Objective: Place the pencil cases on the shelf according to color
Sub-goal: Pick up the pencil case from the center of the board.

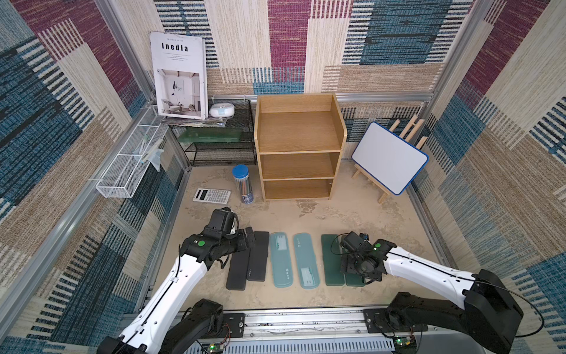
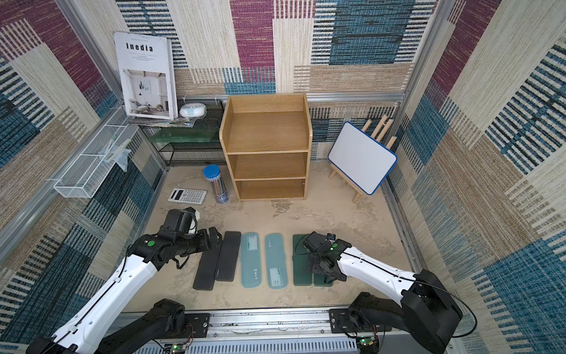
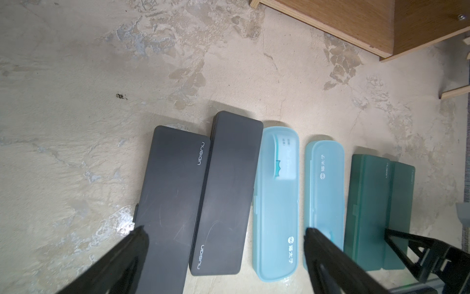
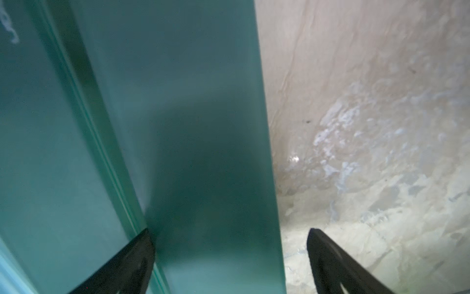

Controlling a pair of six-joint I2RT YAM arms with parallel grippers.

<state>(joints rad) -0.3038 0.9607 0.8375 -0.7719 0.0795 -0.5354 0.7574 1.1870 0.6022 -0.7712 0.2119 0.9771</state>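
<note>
Six pencil cases lie in a row on the table: two black (image 1: 237,272) (image 1: 257,257), two light blue (image 1: 280,260) (image 1: 306,262) and two dark green (image 1: 332,260) (image 1: 355,280). The wooden shelf (image 1: 298,151) stands empty at the back centre. My left gripper (image 1: 249,236) hovers open over the far ends of the black cases (image 3: 173,191). My right gripper (image 1: 347,269) points down, open, over the outer green case (image 4: 203,152). One of its fingers (image 4: 142,244) is at the seam between the green cases and the other is over bare table.
A grey calculator (image 1: 212,195) and a blue-capped pencil tube (image 1: 243,184) sit left of the shelf. Behind them stands a black wire rack (image 1: 220,147) with a book (image 1: 180,76). A white wire basket (image 1: 128,165) hangs on the left wall. A whiteboard on an easel (image 1: 389,157) stands right of the shelf.
</note>
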